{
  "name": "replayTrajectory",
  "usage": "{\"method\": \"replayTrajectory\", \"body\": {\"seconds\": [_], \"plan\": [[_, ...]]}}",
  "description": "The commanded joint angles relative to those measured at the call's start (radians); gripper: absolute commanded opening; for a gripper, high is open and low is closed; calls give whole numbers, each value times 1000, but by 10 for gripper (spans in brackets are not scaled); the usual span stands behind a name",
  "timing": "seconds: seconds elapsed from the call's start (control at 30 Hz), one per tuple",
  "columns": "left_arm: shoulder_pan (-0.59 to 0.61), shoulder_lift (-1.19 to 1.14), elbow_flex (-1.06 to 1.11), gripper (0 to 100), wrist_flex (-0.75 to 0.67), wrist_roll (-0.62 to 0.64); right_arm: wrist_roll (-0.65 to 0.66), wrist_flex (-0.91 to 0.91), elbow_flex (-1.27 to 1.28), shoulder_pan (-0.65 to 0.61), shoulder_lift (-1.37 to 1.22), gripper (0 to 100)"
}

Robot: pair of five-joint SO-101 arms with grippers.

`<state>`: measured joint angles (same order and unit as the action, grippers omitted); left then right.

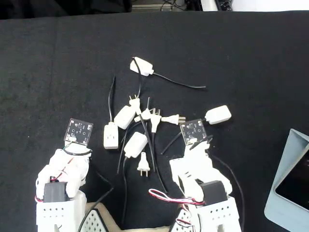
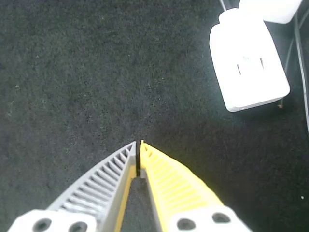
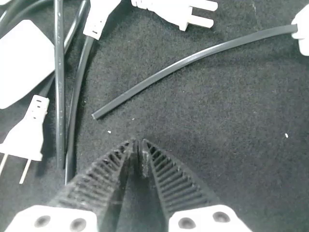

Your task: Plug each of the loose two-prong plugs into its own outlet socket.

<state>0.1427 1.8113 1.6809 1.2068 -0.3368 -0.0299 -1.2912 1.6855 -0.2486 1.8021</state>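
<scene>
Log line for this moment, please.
left gripper: shut, empty, beside outlet socket | right gripper: shut, empty, near loose plug and cable end

Left hand (image 2: pixel 139 145), right hand (image 3: pixel 139 143), both closed.

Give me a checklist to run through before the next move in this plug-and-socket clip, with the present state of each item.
1. Left gripper open for a grasp: not ok, shut and holding nothing.
2. Right gripper open for a grasp: not ok, shut and holding nothing.
3. Socket near the left gripper has its slots facing up: ok.
4. Loose plug near the right gripper lies flat with its prongs free: ok.
5. Black cable clear of that plug: not ok, it runs close beside it.
</scene>
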Motion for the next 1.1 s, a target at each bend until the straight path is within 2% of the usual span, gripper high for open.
{"method": "replayTrajectory", "body": {"seconds": [0.0,0.27,0.43,0.57,0.7,0.9,1.07], "plan": [[4,8,-76,30,-49,0,-2,-6,-2,11,79,15],[31,8,-119,30,-147,12,0,-3,-2,15,79,15],[239,9,-173,30,-184,226,2,20,-7,18,79,15],[291,9,-137,30,-187,414,2,71,-8,17,79,15],[269,9,-125,30,-181,364,-8,172,-19,20,74,15],[266,9,-79,30,-181,351,-8,167,-193,100,67,15],[268,9,-64,30,-184,350,-8,114,-375,69,-61,15]]}}
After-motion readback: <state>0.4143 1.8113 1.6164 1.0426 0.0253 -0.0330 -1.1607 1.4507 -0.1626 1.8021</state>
